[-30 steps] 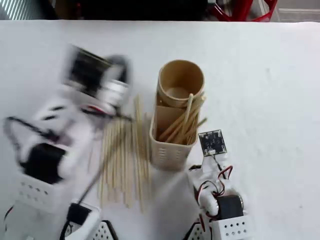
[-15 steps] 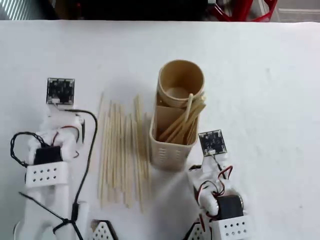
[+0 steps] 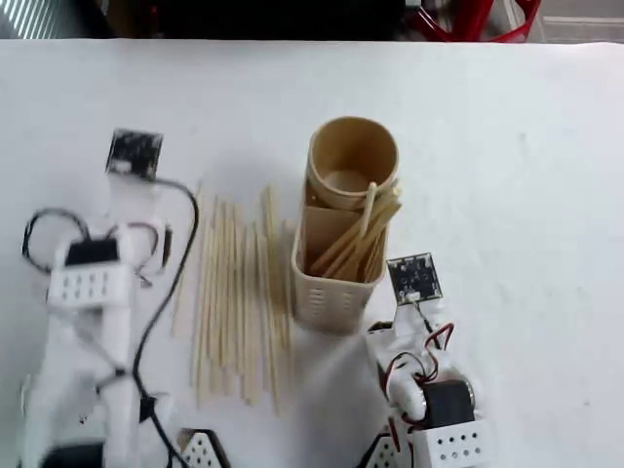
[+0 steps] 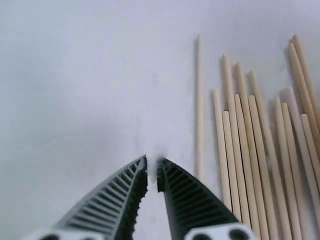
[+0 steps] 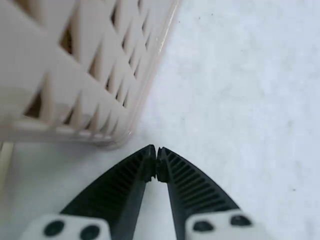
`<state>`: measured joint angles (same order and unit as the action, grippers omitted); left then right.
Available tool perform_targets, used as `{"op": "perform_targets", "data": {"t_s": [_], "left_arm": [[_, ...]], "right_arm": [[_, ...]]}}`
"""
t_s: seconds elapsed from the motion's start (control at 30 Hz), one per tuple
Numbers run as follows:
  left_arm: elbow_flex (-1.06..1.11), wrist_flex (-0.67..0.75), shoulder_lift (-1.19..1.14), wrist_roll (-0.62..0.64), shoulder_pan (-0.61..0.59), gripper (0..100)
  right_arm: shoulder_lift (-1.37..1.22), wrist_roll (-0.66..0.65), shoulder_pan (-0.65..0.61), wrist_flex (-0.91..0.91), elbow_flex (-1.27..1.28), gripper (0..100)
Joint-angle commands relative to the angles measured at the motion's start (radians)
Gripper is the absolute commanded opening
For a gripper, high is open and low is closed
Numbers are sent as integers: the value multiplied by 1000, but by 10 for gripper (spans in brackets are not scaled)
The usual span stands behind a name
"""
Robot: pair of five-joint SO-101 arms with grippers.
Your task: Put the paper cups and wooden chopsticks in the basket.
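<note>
Several loose wooden chopsticks (image 3: 234,297) lie side by side on the white table, left of the basket (image 3: 322,292). The beige slatted basket holds stacked paper cups (image 3: 351,161) standing upright and a few chopsticks (image 3: 361,239). My left gripper (image 4: 151,167) is shut and empty, low over bare table beside the outermost chopstick (image 4: 199,110). The left arm (image 3: 88,283) stands left of the pile. My right gripper (image 5: 156,162) is shut and empty, just off a lower corner of the basket (image 5: 75,75). The right arm (image 3: 424,375) sits near the basket's front right.
Bare white table (image 3: 526,195) stretches right of the basket and behind it. A black cable (image 3: 166,292) loops from the left arm close to the chopsticks. Red chair legs (image 3: 468,19) stand beyond the table's far edge.
The left arm swung off the chopstick pile to its left side, then shifted slightly farther back and toward the pile. The right arm, basket and cups have not moved.
</note>
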<state>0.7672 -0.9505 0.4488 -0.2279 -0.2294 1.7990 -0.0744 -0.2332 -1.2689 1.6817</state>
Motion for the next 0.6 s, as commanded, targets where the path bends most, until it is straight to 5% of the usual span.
{"op": "perform_targets", "data": {"t_s": [0.0, 0.3, 0.57], "left_arm": [[-190, -21, -222, -11, 36, 90], [-290, -29, -340, -57, 99, 24], [-153, 130, -483, -29, 104, 120]], "right_arm": [[7, -2, 4, -4, 9, 19], [7, -2, 4, -4, 9, 19], [7, -2, 5, -4, 9, 19]]}}
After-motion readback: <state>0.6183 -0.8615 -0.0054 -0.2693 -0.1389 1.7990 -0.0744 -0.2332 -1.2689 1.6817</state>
